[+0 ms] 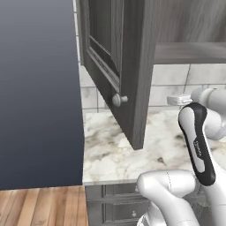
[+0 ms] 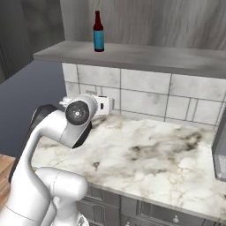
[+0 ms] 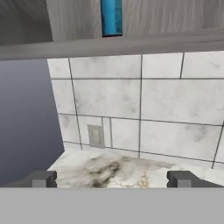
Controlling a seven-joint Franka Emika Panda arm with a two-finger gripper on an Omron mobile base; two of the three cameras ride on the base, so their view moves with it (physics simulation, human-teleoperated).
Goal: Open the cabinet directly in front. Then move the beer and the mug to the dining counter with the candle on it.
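The cabinet stands open, and its left door with a round knob swings out over the worktop. The beer, a dark bottle with a blue label, stands upright on the cabinet's bottom shelf. In the hand view its blue label shows at the top. My gripper is open and empty. It sits low over the worktop, below the shelf, facing the tiled wall. Its fingertips are far apart. The mug, the dining counter and the candle are out of view.
A marble worktop runs under the cabinet, backed by white wall tiles with a wall outlet. Grey drawers sit below. A dark tall panel stands at the left. A grey appliance's edge stands at the far right.
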